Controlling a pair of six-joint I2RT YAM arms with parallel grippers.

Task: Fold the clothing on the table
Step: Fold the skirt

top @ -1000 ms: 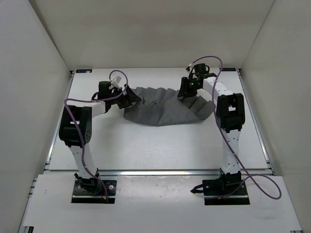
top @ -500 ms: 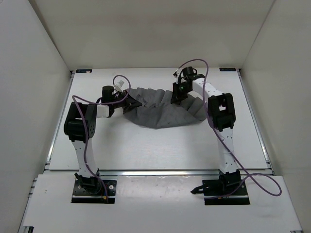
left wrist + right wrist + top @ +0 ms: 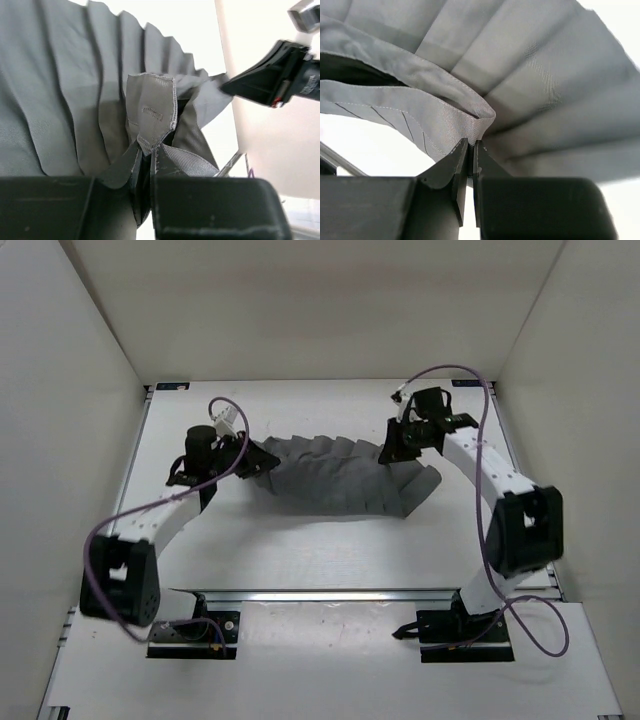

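The clothing (image 3: 335, 480) is a grey pleated garment spread in a fan across the middle of the white table (image 3: 300, 540). My left gripper (image 3: 262, 458) is shut on the clothing at its left end. The left wrist view shows the stitched waistband tab (image 3: 152, 112) pinched between the left gripper's (image 3: 146, 150) fingertips. My right gripper (image 3: 392, 450) is shut on the clothing at its upper right edge. In the right wrist view the folded hem (image 3: 470, 117) rises from the tips of that gripper (image 3: 470, 145). The held edges sit lifted off the table.
White walls (image 3: 60, 390) enclose the table on three sides. A metal rail (image 3: 330, 595) runs along the near edge in front of the arm bases. Purple cables (image 3: 480, 440) loop over both arms.
Both grippers closed on the clothing's edges. Both arms then rose, lifting the held edges off the table.
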